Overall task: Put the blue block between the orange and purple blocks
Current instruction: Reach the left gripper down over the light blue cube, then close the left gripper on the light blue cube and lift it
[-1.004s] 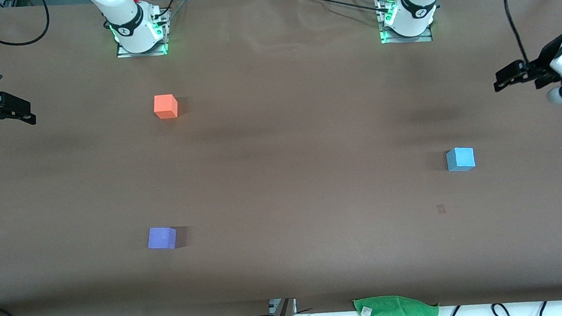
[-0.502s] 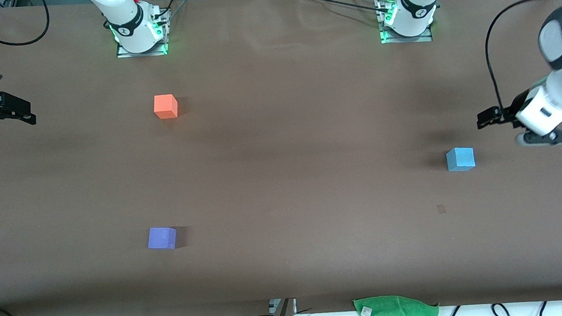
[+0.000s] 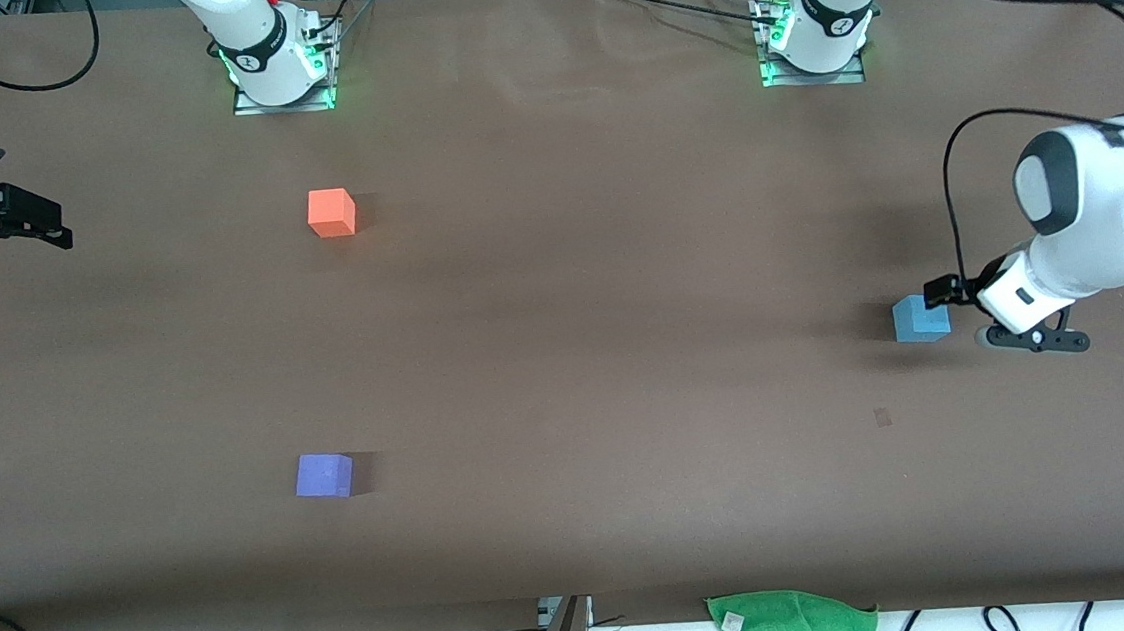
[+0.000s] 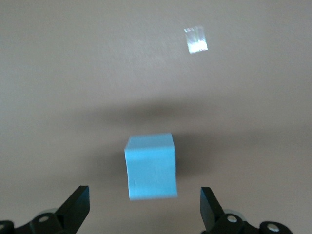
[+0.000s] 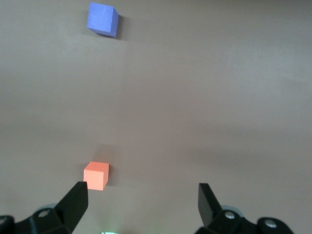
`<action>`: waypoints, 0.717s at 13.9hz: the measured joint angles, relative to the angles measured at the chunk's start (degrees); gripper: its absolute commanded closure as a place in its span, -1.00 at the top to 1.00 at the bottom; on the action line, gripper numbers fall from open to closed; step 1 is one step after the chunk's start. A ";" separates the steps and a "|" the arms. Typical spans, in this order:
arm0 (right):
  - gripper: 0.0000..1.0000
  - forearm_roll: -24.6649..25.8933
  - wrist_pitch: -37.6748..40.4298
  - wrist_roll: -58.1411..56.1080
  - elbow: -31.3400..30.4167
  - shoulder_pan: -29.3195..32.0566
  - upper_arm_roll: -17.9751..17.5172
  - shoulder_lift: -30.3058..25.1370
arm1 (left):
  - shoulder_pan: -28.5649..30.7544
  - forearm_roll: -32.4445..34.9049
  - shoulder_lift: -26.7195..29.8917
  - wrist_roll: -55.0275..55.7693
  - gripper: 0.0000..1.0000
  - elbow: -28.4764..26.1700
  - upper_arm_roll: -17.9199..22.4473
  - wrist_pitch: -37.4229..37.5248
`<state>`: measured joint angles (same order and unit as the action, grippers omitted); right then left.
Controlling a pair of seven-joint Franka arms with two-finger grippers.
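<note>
Nothing's been moved yet: the left gripper (image 4: 144, 209), fingers wide, hovers by the blue block (image 3: 920, 318), orange block (image 3: 331, 213) and purple block (image 3: 324, 476) well apart, while the right gripper (image 5: 142, 207) waits, fingers wide.

The left arm's black two-finger tool (image 3: 943, 292) hangs low at the left arm's end of the surface, fingers (image 4: 76, 207) spread wide. The right arm waits, its black tool (image 3: 54, 233) wide too.

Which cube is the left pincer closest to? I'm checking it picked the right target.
The blue block: the left pincer hovers open right by it at the left arm's end, while the orange block and purple block sit toward the right arm's end.
</note>
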<state>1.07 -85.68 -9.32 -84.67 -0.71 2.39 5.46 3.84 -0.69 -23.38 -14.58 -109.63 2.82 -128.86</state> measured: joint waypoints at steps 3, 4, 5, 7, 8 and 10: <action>1.00 -0.01 0.00 0.00 0.00 0.00 0.00 0.00 | 0.49 0.00 -2.19 -0.29 1.00 -2.44 0.00 -4.64; 1.00 -0.01 0.00 0.00 0.00 0.00 0.00 0.00 | 0.50 0.00 -2.37 -0.29 1.00 -2.94 -0.01 -5.44; 1.00 -0.01 0.00 0.00 0.00 0.00 0.00 0.00 | 0.51 0.00 -2.51 -0.29 1.00 -3.42 -0.01 -6.37; 1.00 -0.01 0.00 0.00 0.00 0.00 0.00 0.00 | 0.64 0.00 -2.74 -0.20 1.00 -4.82 -0.02 -8.53; 1.00 -0.01 0.00 0.00 0.00 0.00 0.00 0.00 | 0.67 0.00 -2.87 -0.17 1.00 -5.53 -0.03 -9.44; 1.00 -0.01 -0.01 0.00 0.00 0.00 0.00 0.00 | 0.68 -0.02 -3.36 -0.11 1.00 -6.50 -0.12 -11.03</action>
<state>1.05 -85.69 -9.32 -84.67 -0.71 2.39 5.46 4.51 -0.71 -26.75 -14.69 -116.13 2.70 -139.89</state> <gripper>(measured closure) 0.000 0.000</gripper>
